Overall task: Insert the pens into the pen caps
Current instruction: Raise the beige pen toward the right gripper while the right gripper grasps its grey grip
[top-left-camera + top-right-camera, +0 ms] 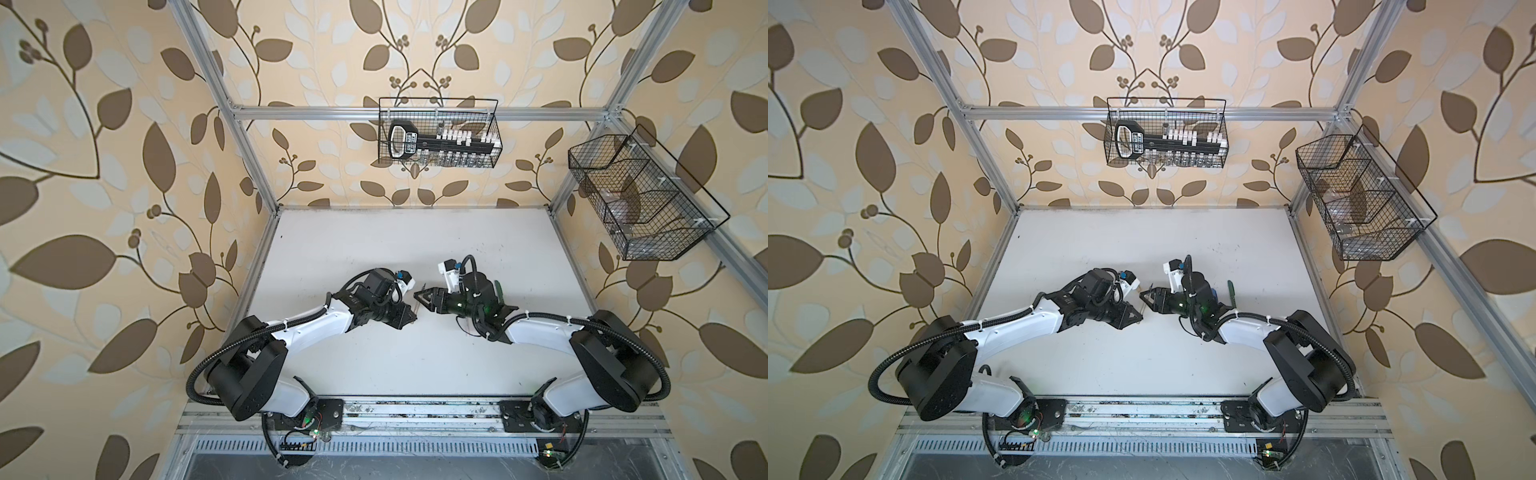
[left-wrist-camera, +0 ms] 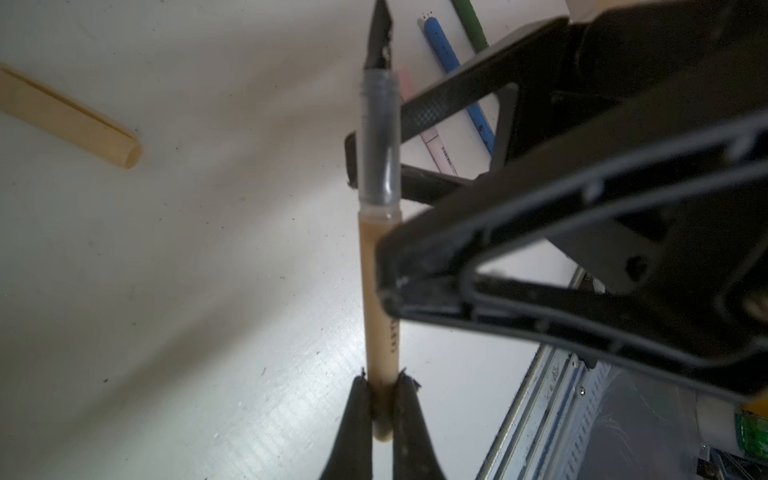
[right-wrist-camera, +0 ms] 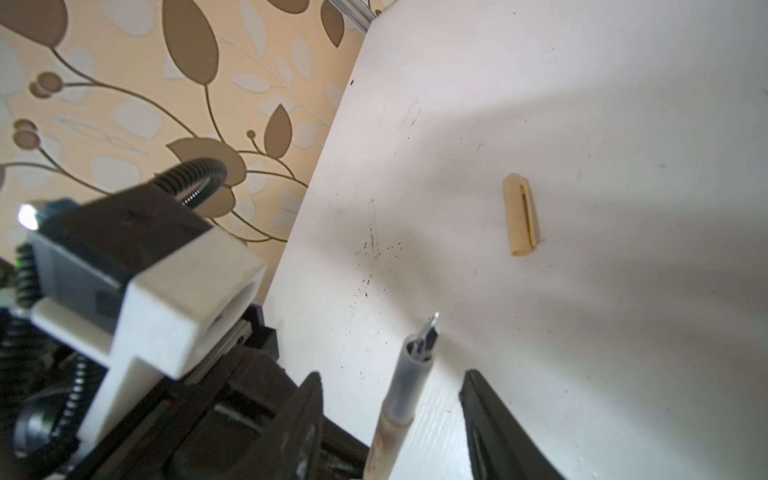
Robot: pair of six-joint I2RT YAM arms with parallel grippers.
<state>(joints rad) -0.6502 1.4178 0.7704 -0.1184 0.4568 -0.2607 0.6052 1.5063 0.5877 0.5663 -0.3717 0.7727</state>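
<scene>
A robot test cell: aluminium-profile frame [image 1: 311, 112], leaf-patterned wall panels [image 1: 104, 166], white tabletop [image 1: 415, 241], hanging wire baskets [image 1: 652, 251].

The left arm [image 1: 307, 328] and the right arm [image 1: 540, 332] both bend at the elbow out to their own sides. Their forearms angle inward, so the wrists meet near the middle in both top views. The left end effector [image 1: 409, 316] points toward the right one, its two fingers [image 2: 361, 399] pressed together on the rear end of the tan pen [image 2: 380, 299]. The right end effector [image 3: 390, 380] faces it, tilted slightly. Its jaws stand apart on either side of the pen's front section, with a gap visible at each finger in the right wrist view.
</scene>
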